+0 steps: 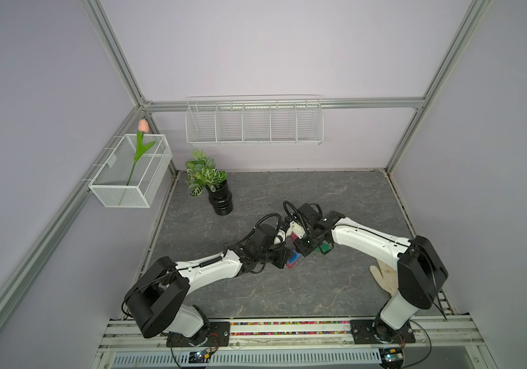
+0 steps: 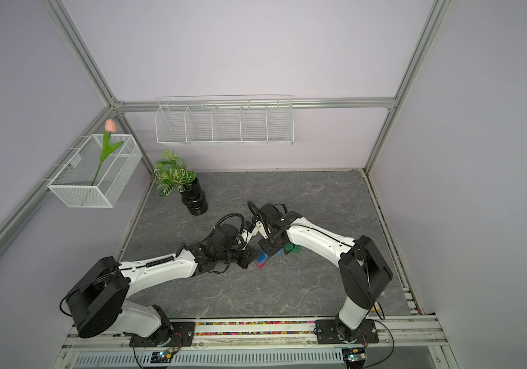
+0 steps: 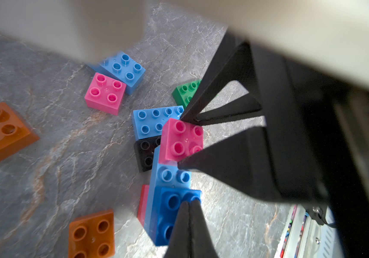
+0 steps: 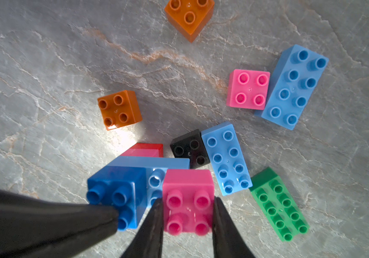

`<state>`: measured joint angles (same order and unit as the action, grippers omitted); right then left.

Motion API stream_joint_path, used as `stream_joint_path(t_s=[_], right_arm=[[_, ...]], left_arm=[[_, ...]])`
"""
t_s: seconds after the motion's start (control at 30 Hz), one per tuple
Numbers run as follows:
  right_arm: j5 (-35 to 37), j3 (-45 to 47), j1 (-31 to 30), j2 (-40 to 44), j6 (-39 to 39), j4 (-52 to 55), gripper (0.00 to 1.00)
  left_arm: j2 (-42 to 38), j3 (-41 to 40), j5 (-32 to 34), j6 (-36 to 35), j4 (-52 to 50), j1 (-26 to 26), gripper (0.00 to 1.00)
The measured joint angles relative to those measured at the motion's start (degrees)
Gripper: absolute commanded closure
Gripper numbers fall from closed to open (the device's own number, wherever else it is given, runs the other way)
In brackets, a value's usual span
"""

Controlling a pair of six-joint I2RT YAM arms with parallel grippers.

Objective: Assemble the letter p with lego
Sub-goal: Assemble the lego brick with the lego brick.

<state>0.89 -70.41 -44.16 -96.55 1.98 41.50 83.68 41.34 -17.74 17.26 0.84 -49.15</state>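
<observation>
— What does the lego [image 1: 291,262] look like?
— Studded bricks, mid-table [image 1: 255,287]. One stack: red brick [image 4: 147,146] lowest, a light-blue oblong [image 4: 152,162] higher, blue brick [image 4: 112,178] and pink brick [image 4: 188,181] on top.
— And the grippers?
— The right gripper [image 4: 188,202] clamps the pink brick; the left gripper [image 3: 189,204], fingers pressed together, has its tip against the blue brick.
— From above?
— The arms [image 1: 367,239] cover most. The wrist views show the loose ones — an orange brick [image 4: 118,109], black brick [image 4: 188,147], green brick [image 4: 279,205].
</observation>
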Motion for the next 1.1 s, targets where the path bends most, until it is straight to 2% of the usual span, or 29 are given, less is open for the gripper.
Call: stream_joint_path(t_s=[0.33, 0.83, 1.1], right_arm=[[0.85, 0.04, -0.46, 0.02, 1.05, -0.02, 0.63], [1.31, 0.04, -0.68, 0.02, 1.27, 0.02, 0.62], [1.95, 0.68, -0.94, -0.02, 1.73, 1.75, 0.47]], left_arm=[[-0.07, -0.13, 0.11, 0.02, 0.17, 0.00, 1.00], [-0.20, -0.37, 0.15, 0.02, 0.46, 0.00, 1.00], [-0.22, -0.39, 0.15, 0.00, 0.42, 0.00, 1.00]])
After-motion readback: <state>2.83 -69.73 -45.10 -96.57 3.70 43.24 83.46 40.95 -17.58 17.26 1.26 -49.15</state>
